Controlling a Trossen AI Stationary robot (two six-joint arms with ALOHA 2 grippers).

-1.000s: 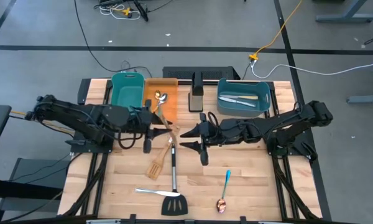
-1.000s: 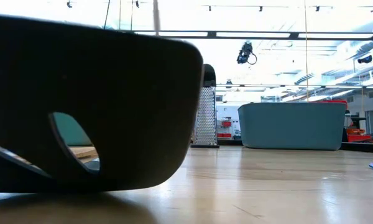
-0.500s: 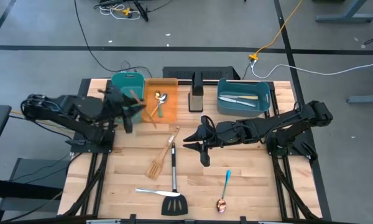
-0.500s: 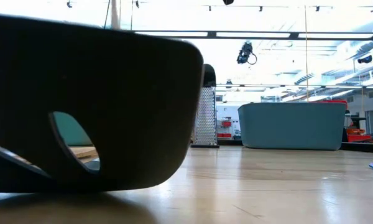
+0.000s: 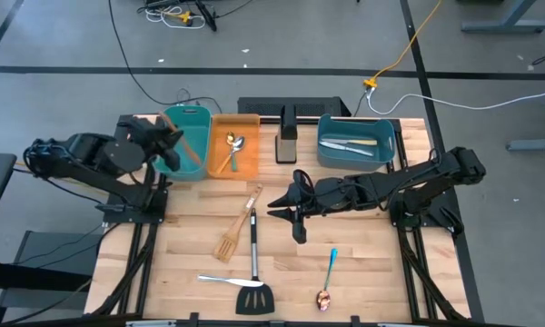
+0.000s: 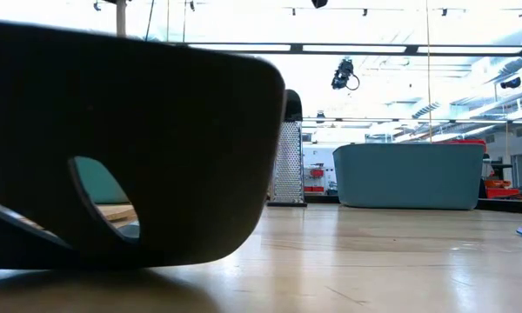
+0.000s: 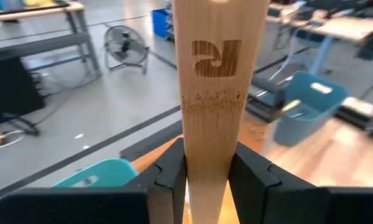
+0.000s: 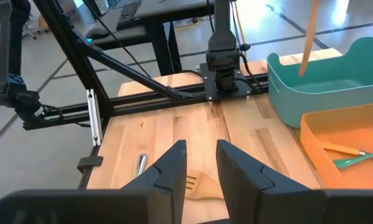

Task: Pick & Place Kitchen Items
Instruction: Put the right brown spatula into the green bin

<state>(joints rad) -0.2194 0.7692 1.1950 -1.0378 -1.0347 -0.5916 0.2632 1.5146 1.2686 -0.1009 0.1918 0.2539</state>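
Left gripper (image 5: 168, 143) is up over the teal bin (image 5: 183, 116), pinching a pale wooden spatula (image 7: 214, 93) between its fingers (image 7: 171, 171). In the left wrist view the flat handle runs up out of frame, so the blade end is cut off. From above you only see a thin wooden strip slanting across the bin.

Right gripper (image 5: 280, 207) hangs mid-table with its fingers spread a little, nothing in them.

On the table: a slotted wooden spatula (image 5: 230, 242), a black slotted turner (image 5: 253, 289) with a long steel handle, a silver knife (image 5: 220, 280) just beside the turner's head, and a blue-handled spoon (image 5: 329, 274). The orange bin (image 5: 247, 123) has a couple of spoons (image 5: 233, 148), too small to tell apart properly. The blue bin (image 5: 388, 145) holds two knives.

The low view is mostly useless: a big dark shape right at the lens blocks the left half. A box grater (image 6: 289, 161) and the blue bin show past it.
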